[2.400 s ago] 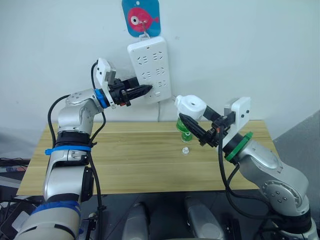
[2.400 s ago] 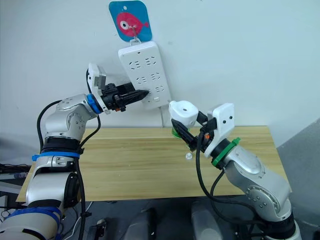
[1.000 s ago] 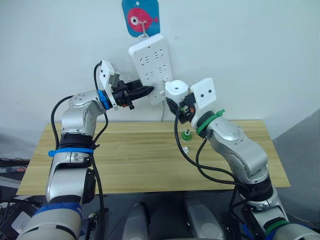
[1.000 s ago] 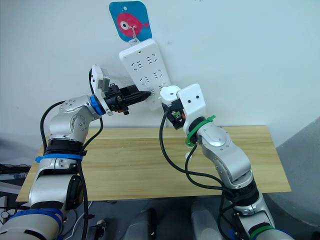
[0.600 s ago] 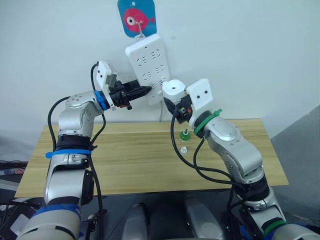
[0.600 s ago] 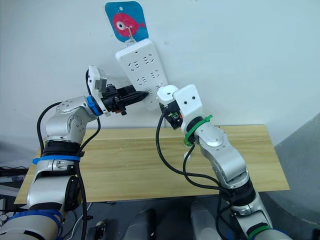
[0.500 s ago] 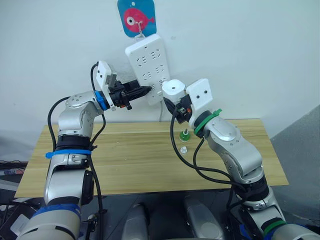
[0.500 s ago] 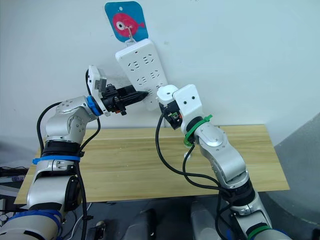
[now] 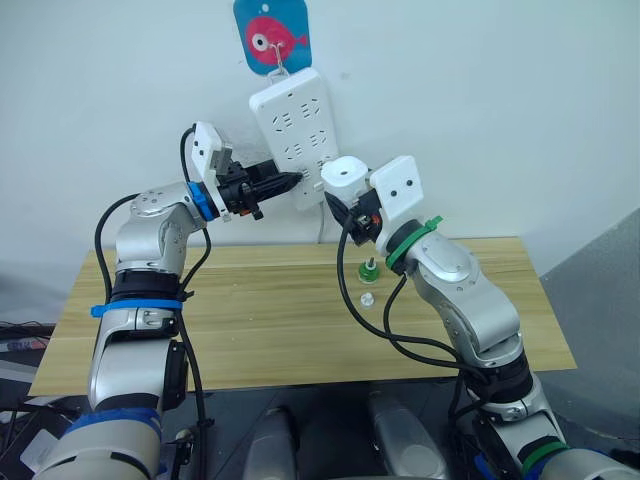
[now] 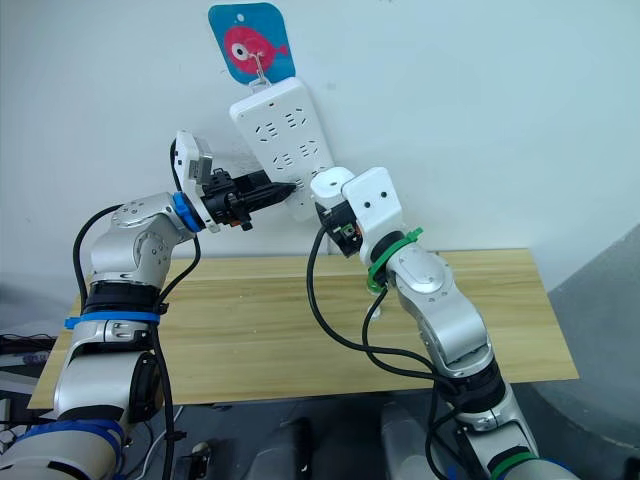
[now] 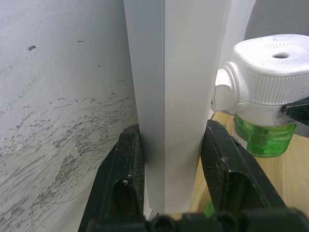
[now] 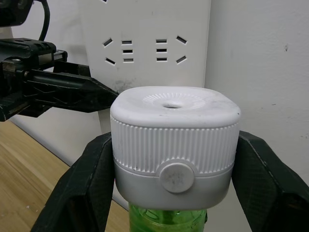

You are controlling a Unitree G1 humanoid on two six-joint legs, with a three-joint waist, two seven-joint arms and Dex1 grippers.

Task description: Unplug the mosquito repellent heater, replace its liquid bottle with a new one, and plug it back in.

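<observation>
Since a moment ago my right gripper (image 12: 171,193) has carried the heater (image 9: 345,174) closer to the power strip (image 9: 293,137), which my left gripper (image 11: 175,191) clamps by its edges, while the right fingers (image 12: 72,193) pinch the heater, green bottle (image 12: 166,216) attached, beside its lower sockets.

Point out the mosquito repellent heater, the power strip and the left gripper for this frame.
mosquito repellent heater (image 12: 176,126): right wrist view, on its ribbed white side.
power strip (image 9: 295,125): left eye view, on its socket face.
left gripper (image 11: 174,169): left wrist view, midway between the fingertips clamping the strip's edge.
</observation>
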